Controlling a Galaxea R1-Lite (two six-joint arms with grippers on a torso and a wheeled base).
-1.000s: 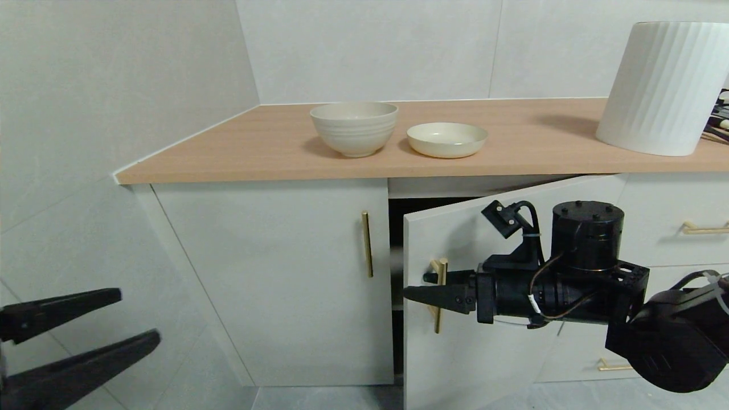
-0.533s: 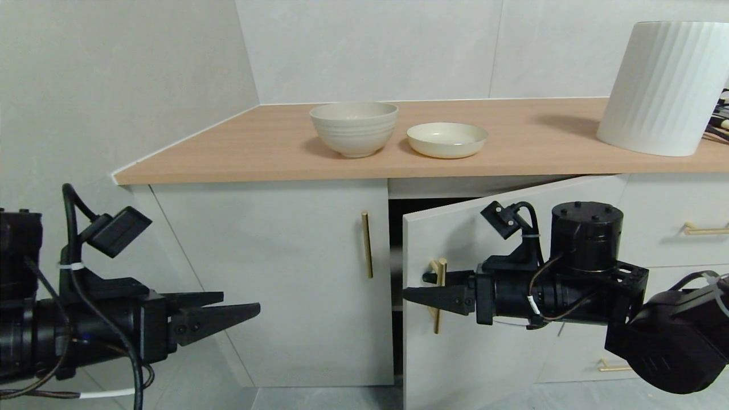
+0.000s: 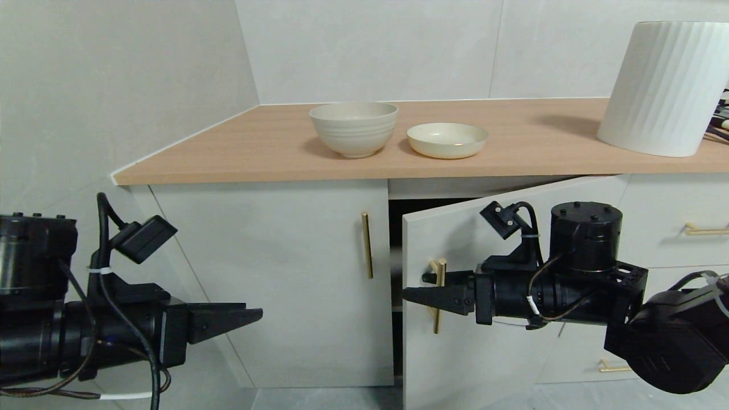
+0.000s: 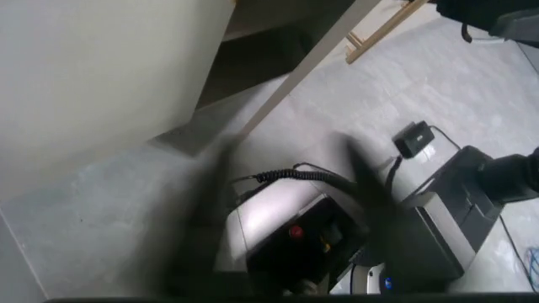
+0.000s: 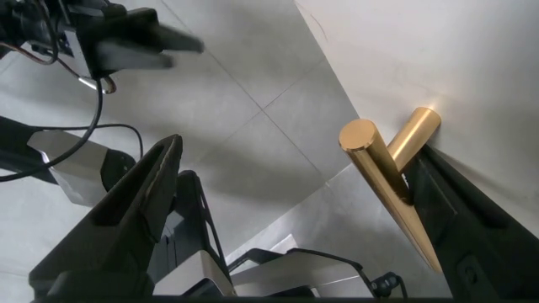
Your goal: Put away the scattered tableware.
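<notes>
A ribbed beige bowl (image 3: pixel 353 128) and a shallow cream dish (image 3: pixel 447 139) stand side by side on the wooden counter (image 3: pixel 228 154). Below them, the right cabinet door (image 3: pixel 455 228) hangs partly open. My right gripper (image 3: pixel 413 293) is open at this door's gold handle (image 3: pixel 438 296). In the right wrist view the handle (image 5: pixel 387 168) lies between the spread fingers, close to one finger (image 5: pixel 472 219). My left gripper (image 3: pixel 250 314) hovers low before the closed left door (image 3: pixel 273 273), apart from it. Its fingers (image 4: pixel 370 194) are half closed, with nothing in them.
A tall white ribbed container (image 3: pixel 663 85) stands on the counter's right end. The left door has a vertical gold handle (image 3: pixel 367 245). Drawers with gold handles (image 3: pixel 703 229) lie to the right. A tiled wall (image 3: pixel 85 114) closes off the left side.
My left arm has swung in from the lower left toward the left door and turned its wrist. The right gripper stays at the handle, and the door has barely moved.
</notes>
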